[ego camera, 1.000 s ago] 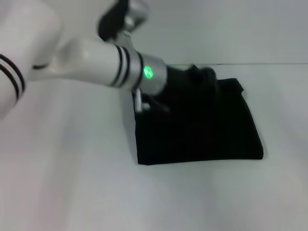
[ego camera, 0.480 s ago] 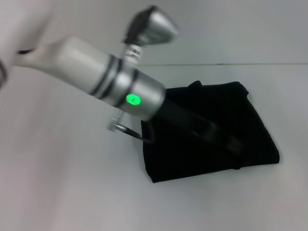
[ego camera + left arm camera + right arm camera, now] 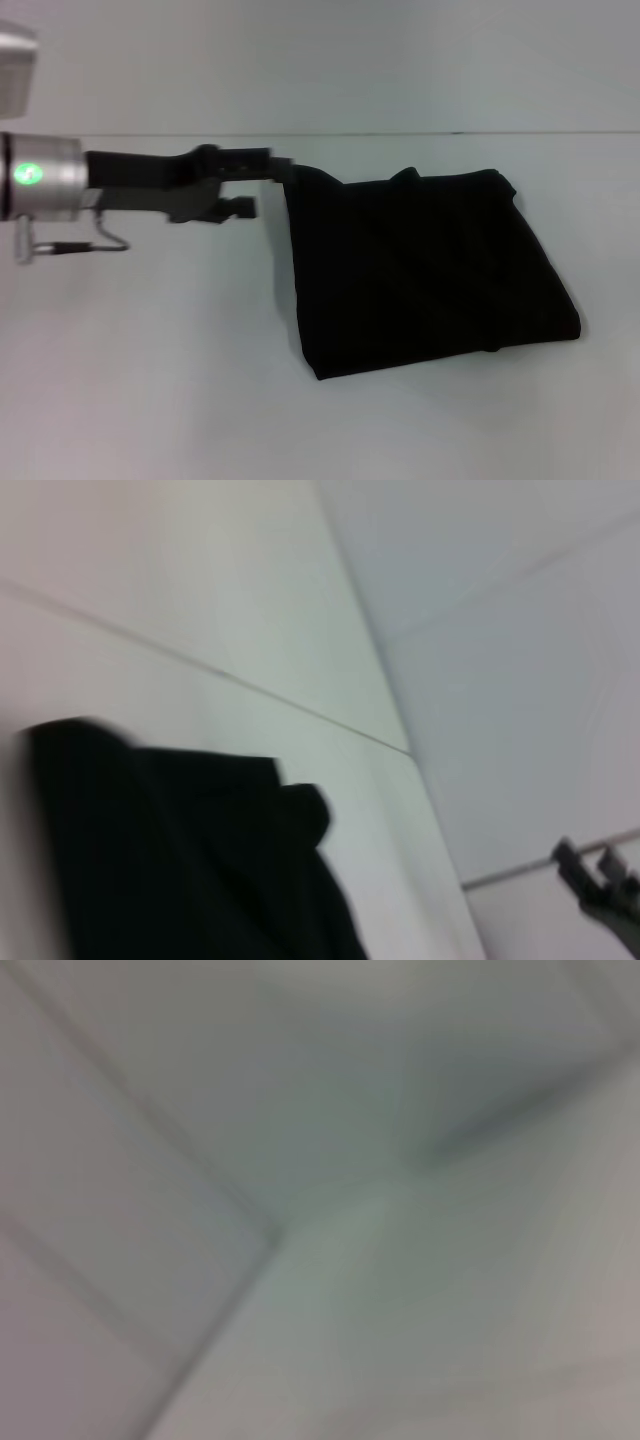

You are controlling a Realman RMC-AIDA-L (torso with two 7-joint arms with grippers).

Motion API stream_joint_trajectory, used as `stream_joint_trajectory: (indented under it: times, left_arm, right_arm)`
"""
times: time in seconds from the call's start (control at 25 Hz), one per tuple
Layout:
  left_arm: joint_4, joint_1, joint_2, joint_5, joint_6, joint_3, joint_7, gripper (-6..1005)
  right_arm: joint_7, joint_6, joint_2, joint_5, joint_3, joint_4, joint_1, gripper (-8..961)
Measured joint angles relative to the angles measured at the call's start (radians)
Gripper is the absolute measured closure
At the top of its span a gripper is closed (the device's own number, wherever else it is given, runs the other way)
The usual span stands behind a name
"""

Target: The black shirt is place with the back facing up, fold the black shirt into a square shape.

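One table point(image 3: 150, 380) carries the black shirt point(image 3: 420, 270), folded to a near-square, lying just right of the left pincer point(image 3: 262, 180). Pincer tip meets the shirt's far-left corner, letting go of it; the jaws are opening. Right pincer unseen.

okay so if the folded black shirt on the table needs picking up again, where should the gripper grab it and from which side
Probably the far-left corner of the folded black soft-fabric shirt, approached from the robot's left along the white table. That corner points toward the left gripper, which is beside it, and the layered edge there gives something to pinch.
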Motion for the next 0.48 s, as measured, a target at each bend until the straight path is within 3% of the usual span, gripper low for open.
stream_joint_trajectory:
  times: [0.08,0.2,0.48]
  left_arm:
    - [0.001,0.012,0.010,0.035,0.031,-0.059,-0.004,121]
    - [0.005,0.025,0.018,0.084,0.051,-0.153,0.008,68]
    - [0.016,0.043,0.020,0.093,0.043,-0.238,0.046,71]
  right_arm:
    - [0.110,-0.017,-0.017,-0.091,-0.078,-0.011,0.050,331]
    - [0.214,-0.035,-0.024,-0.209,-0.174,-0.015,0.131,331]
    - [0.394,-0.002,0.013,-0.501,-0.364,-0.016,0.350,331]
